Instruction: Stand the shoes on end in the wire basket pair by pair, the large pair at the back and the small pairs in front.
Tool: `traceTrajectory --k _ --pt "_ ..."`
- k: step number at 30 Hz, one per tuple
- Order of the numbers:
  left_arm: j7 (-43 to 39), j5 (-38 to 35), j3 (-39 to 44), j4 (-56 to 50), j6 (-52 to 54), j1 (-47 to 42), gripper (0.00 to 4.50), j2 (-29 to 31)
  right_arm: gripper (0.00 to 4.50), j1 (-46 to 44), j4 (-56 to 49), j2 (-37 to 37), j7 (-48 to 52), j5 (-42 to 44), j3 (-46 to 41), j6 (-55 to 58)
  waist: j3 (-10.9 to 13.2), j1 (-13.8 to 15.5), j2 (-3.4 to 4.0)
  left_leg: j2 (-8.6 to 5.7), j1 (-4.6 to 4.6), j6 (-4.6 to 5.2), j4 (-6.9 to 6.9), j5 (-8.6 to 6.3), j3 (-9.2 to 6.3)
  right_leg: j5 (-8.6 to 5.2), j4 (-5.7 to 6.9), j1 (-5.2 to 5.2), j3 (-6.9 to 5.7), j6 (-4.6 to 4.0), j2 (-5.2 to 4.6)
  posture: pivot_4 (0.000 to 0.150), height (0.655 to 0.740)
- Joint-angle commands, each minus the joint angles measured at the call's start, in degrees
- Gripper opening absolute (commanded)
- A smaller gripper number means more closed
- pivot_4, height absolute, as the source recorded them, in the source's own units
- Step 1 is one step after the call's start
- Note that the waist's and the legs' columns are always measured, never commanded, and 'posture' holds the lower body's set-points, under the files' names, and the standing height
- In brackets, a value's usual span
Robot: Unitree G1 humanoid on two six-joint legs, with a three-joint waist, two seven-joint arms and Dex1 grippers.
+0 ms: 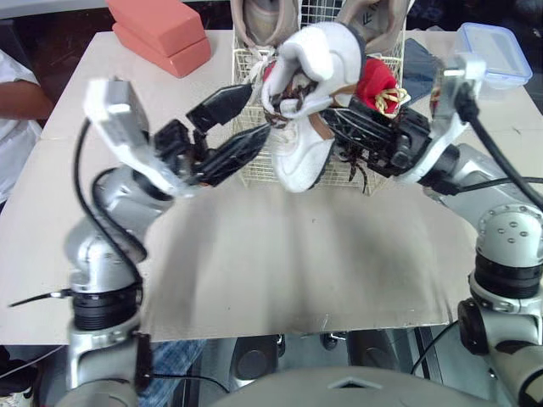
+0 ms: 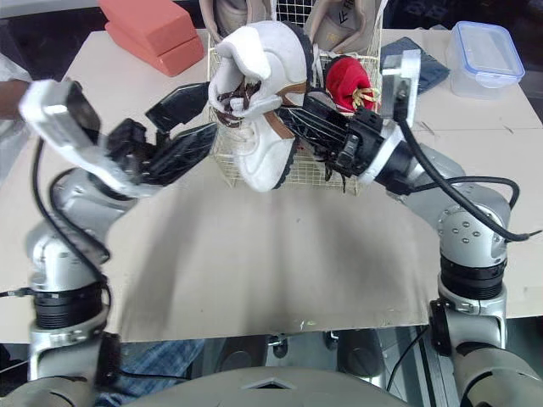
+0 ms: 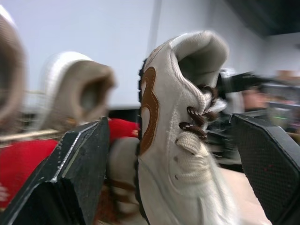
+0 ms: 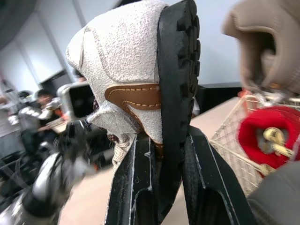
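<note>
While the right gripper (image 4: 166, 140) is clamped on the white shoe (image 1: 301, 157), one black finger lies against the pale leather side and the other against the black tread, so the sole's edge is pinched between them. That shoe, trimmed in brown with brown laces, hangs on end with its heel opening uppermost and its toe pointing down, over the front of the wire basket (image 2: 222, 157); whether the toe touches the wire cannot be told. On the shoe's other side the left gripper (image 1: 259, 108) is spread wide and holds nothing. In the left wrist view the shoe stands between its two fingers with a gap on either side, its laces turned toward that camera. At the back of the basket two large taupe shoes (image 1: 263, 21) stand upright side by side, openings facing forward. A small red shoe (image 1: 376, 85) with pale yellowish laces sits in the basket on the robot's right, just beside the right gripper's fingers. The basket rests toward the far edge of a pale table (image 1: 280, 263). Two coral blocks (image 1: 161, 34) are stacked at the far left corner, close beside the basket. A clear lidded container (image 1: 494, 51) sits at the far right, with a dark cloth (image 1: 420, 64) between it and the basket. A person's arm (image 1: 21, 97) shows at the left edge.
</note>
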Motion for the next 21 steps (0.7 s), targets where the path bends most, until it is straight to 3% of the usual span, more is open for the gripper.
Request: traceTrajectory --k 1,7,12,21 --pt "-5.03 -5.43 1.18 1.99 6.31 -1.84 4.43 3.39 0.00 -0.27 -0.75 -0.97 6.21 2.01 -1.23 -1.59 0.00 0.08 0.00 0.00 -0.01 0.00 0.00 0.00 -0.01 0.00 0.00 0.00 -0.01 0.00 0.00 0.150 0.6860" --pt "-12.90 -6.16 -1.27 8.18 13.76 -7.94 4.43 5.87 0.00 -1.04 -0.59 -1.09 10.16 3.70 -0.31 -0.75 0.00 0.61 0.00 -0.03 -0.03 0.00 0.02 0.00 -0.02 0.00 -0.01 0.01 -0.05 0.00 0.01 0.150 0.6860" --pt "-21.77 -1.02 -5.21 13.41 15.93 -12.57 4.43 7.64 0.00 -1.68 -1.26 -0.73 11.15 4.92 0.49 -0.45 0.01 0.44 0.01 -0.04 -0.01 0.00 -0.01 0.00 0.02 0.00 -0.01 0.00 -0.06 0.00 0.04 0.150 0.6860" --pt "-31.62 4.90 -11.52 17.53 17.63 -19.15 4.43 5.43 0.00 -2.39 -1.19 0.37 12.58 5.03 1.85 -1.07 0.01 0.42 0.01 -0.04 -0.02 -0.01 -0.01 0.00 0.03 0.00 -0.02 0.00 -0.08 -0.01 0.02 0.150 0.6860"
